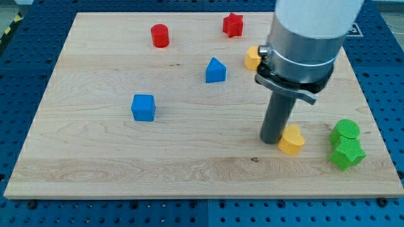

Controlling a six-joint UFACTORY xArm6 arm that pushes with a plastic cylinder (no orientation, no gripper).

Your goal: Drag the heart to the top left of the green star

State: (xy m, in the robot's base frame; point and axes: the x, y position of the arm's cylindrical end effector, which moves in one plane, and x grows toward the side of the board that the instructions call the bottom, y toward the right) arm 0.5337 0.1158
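Yellow heart sat touching my tip on its left, lined up for pushing toward the green star; no hand existed.

The arm enters from the view's top right: a wide white housing, a grey collar with a dark clamp ring beneath it, then a straight dark rod held upright. My tip rests at counter level, directly below the collar.

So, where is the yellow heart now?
The yellow heart lies at the board's lower right, touching my tip on its left, with the green star to its right.
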